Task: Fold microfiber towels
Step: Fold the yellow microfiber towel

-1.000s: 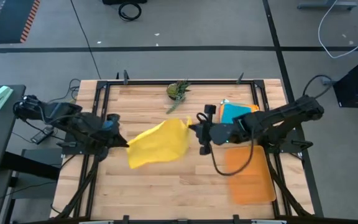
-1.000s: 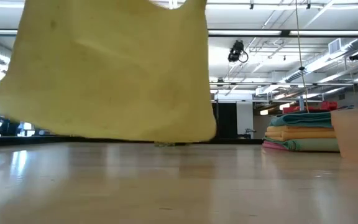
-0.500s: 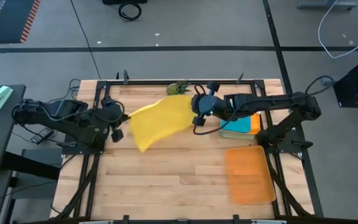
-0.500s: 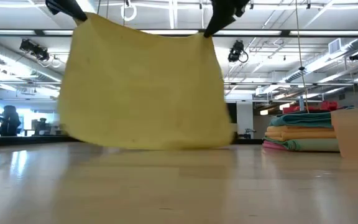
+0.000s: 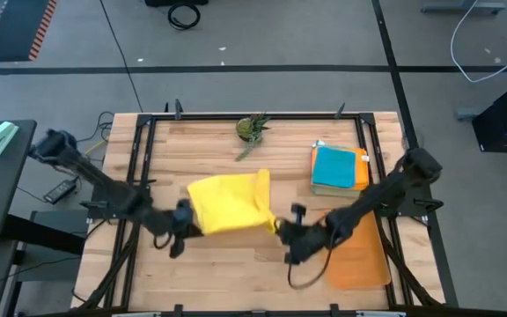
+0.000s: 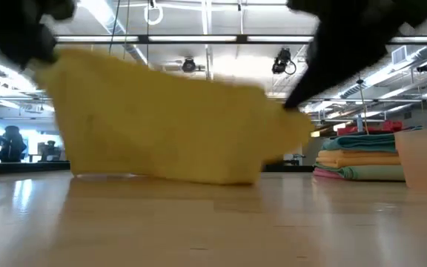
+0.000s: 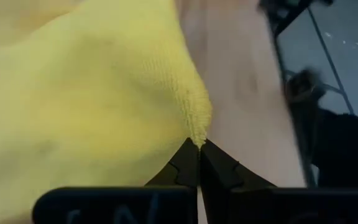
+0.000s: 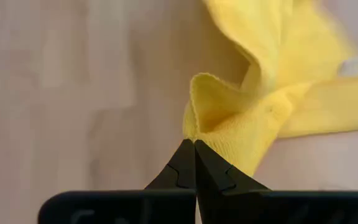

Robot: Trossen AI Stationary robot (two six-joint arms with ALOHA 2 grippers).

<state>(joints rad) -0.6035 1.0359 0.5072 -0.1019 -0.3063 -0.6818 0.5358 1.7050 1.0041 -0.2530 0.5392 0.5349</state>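
High view: both hands (image 5: 186, 227) (image 5: 282, 231) pinching yellow towel (image 5: 227, 202)

Both claws blurred, low view

The towel (image 5: 227, 204) is plain bright yellow, unpatterned. The stacked towels (image 5: 338, 167) show teal on top, with orange, yellow, pink and pale green edges in the low view. The bin (image 5: 359, 255) is translucent orange. The table (image 5: 236, 264) is pale striped wood, framed in black. The plant (image 5: 252, 129) is green. Both arms are black.
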